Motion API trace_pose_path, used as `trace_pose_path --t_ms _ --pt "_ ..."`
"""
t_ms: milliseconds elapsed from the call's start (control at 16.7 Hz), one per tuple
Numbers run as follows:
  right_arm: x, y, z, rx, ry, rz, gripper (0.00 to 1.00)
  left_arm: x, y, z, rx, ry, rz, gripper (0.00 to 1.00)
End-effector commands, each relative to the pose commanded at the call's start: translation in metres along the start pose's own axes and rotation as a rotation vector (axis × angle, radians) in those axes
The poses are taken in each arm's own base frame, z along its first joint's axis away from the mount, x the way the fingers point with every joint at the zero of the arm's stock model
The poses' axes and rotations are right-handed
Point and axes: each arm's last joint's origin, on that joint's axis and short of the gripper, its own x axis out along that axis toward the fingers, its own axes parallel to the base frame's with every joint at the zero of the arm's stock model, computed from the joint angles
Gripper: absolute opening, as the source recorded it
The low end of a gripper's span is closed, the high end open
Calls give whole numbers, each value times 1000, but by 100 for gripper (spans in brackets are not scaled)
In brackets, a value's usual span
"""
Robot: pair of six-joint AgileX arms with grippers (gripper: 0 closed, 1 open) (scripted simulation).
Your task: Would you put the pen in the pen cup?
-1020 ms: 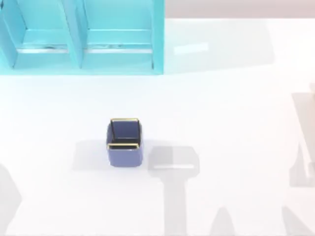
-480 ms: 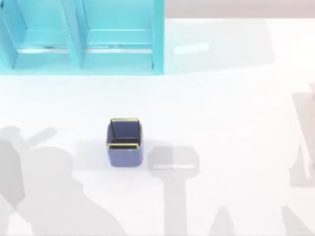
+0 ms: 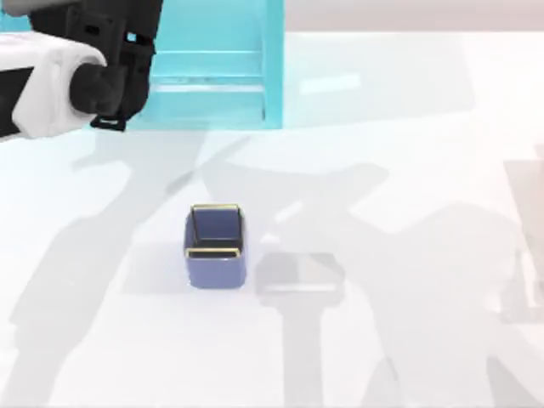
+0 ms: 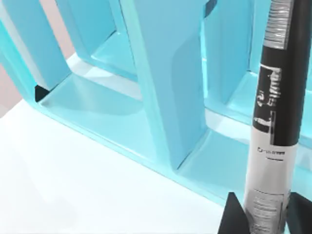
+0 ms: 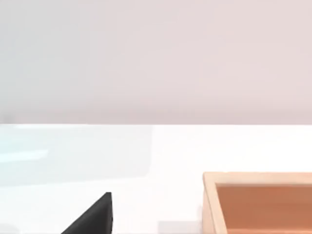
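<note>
The pen cup (image 3: 215,246), small, square and dark blue with a gold rim, stands upright on the white table left of centre. My left arm (image 3: 59,76) reaches in high at the back left, over the turquoise shelf unit and well behind the cup. In the left wrist view my left gripper (image 4: 265,222) is shut on the pen (image 4: 275,122), a black barrel with a whitish printed band that rises between the two dark fingers. The pen's tip is hidden. A single dark fingertip (image 5: 92,217) of my right gripper hangs low over the table.
A large turquoise shelf unit (image 3: 212,76) with open compartments stands along the back left; its dividers (image 4: 165,97) are close to the held pen. A shallow wooden box (image 5: 258,202) sits on the table near my right gripper. Arm shadows cross the table.
My left arm has come into the top view at the back left. Broad arm shadows now spread across the table. The pen cup has not moved.
</note>
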Motion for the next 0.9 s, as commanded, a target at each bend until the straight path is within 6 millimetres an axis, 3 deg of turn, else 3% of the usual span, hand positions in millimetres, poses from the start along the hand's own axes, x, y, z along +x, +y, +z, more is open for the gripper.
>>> trace_pose_path --t_ms 180,300,420,600,900 --pt "0 0 0 0 0 0 100 -90 -54 -44 1 -234 -2 0" --pt "0 0 0 0 0 0 100 -139 -67 -71 -38 -348 -12 0" --pt "0 0 0 0 0 0 100 -176 -68 -92 -87 -427 -19 0" --pt "0 0 0 0 0 0 100 -205 -62 -110 -142 -490 -21 0" --pt "0 0 0 0 0 0 100 -210 -61 -113 -155 -503 -18 0"
